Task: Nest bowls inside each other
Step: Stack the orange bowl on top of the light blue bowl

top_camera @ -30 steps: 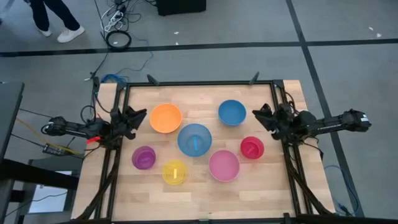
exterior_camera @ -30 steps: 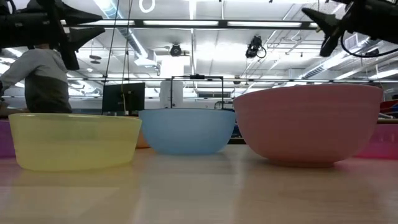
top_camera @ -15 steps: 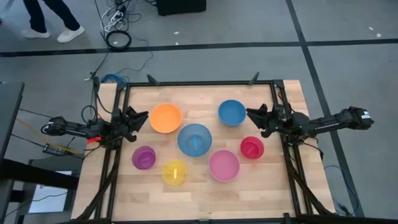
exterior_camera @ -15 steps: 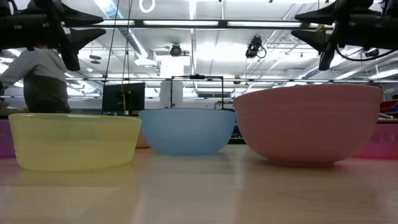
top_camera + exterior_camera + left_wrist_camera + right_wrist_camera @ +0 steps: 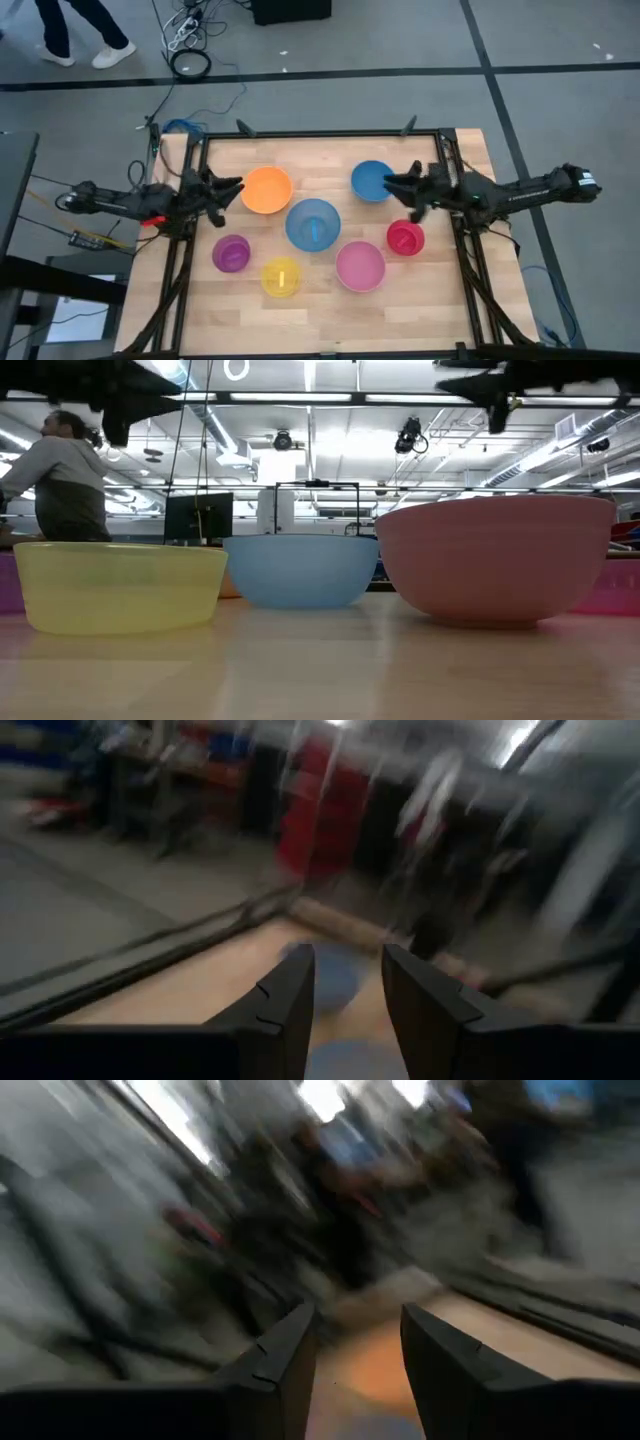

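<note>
Seven bowls stand apart on the wooden table, each on its base: orange [image 5: 265,189], blue [image 5: 370,180], light blue [image 5: 313,224], red [image 5: 405,238], pink [image 5: 360,266], purple [image 5: 231,253] and yellow [image 5: 281,276]. My left gripper [image 5: 232,188] hovers level just left of the orange bowl, open, with nothing between its fingers [image 5: 290,995]. My right gripper [image 5: 392,186] hovers level over the blue bowl's right rim, also open and empty [image 5: 358,1335]. In the low view the yellow bowl [image 5: 120,585], light blue bowl [image 5: 300,570] and pink bowl [image 5: 497,555] stand nearest.
A black frame [image 5: 320,133] runs along the table's far edge and down both sides [image 5: 462,250]. Bare wood [image 5: 320,310] lies along the near edge. A person [image 5: 60,470] stands in the room behind the table, and cables [image 5: 190,62] lie on the floor beyond it.
Both grippers have tipped toward level. My right gripper has gone toward the table's left, from beside the frame to over the blue bowl's right rim. My left gripper has gone a little toward the orange bowl. The bowls have not moved.
</note>
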Robot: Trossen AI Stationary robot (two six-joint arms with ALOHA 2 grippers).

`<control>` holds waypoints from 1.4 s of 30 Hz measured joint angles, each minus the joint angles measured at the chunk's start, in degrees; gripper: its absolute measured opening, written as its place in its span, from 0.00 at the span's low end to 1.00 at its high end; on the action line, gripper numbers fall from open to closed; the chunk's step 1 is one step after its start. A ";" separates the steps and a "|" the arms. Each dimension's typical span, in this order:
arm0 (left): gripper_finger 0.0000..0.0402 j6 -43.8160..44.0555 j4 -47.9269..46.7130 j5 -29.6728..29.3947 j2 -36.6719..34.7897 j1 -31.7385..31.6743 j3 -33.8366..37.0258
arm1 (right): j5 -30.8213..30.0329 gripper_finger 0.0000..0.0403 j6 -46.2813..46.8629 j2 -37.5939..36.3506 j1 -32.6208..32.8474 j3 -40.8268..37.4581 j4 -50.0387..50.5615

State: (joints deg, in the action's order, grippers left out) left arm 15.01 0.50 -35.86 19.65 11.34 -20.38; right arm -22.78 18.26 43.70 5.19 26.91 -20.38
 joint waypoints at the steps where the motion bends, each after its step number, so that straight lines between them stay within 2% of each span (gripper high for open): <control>1: 0.32 -0.45 -5.11 -0.89 3.93 -0.09 -4.39 | -2.92 0.33 -1.27 3.35 0.06 5.96 9.15; 4: 0.32 -0.96 -23.43 -1.49 15.48 -0.59 -18.78 | -7.57 0.32 -1.60 15.34 -0.02 24.12 32.11; 8: 0.32 4.95 -51.57 -2.03 30.98 -2.25 -36.65 | -10.01 0.31 3.62 31.72 -0.87 44.74 57.79; 10: 0.32 8.03 -62.60 -2.03 37.36 -2.83 -42.30 | -10.11 0.31 6.73 39.16 -1.42 52.53 66.73; 13: 0.32 8.33 -70.88 -1.89 43.85 -2.89 -46.75 | -10.20 0.31 8.59 48.43 -1.89 60.94 75.62; 17: 0.32 4.86 -70.91 2.29 48.29 -2.89 -47.37 | -8.63 0.31 9.01 56.65 -2.04 66.32 79.90; 22: 0.32 1.41 -70.75 3.82 50.21 -2.65 -46.95 | -6.68 0.31 9.00 60.38 -1.97 67.37 79.80; 26: 0.32 -5.36 -69.51 4.52 50.11 -2.63 -45.36 | -5.75 0.31 10.24 60.27 -1.94 67.43 79.78; 31: 0.32 -15.42 -65.82 8.48 49.95 -2.84 -41.64 | -4.42 0.31 11.76 59.69 -2.10 67.43 79.99; 35: 0.32 -22.31 -58.47 11.12 50.32 -4.00 -35.95 | -3.81 0.30 11.86 59.78 -2.08 67.43 80.43; 38: 0.32 -24.04 -52.30 12.56 50.32 -5.94 -31.59 | -4.54 0.30 11.89 59.62 -1.47 67.42 80.70; 42: 0.32 -23.85 -48.98 14.66 50.59 -8.59 -27.59 | -4.73 0.30 12.05 58.37 -0.20 67.41 81.34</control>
State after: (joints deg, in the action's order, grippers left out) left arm -8.84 -48.49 -21.19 70.24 2.75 -47.98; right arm -27.51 30.31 102.07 4.99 94.32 60.96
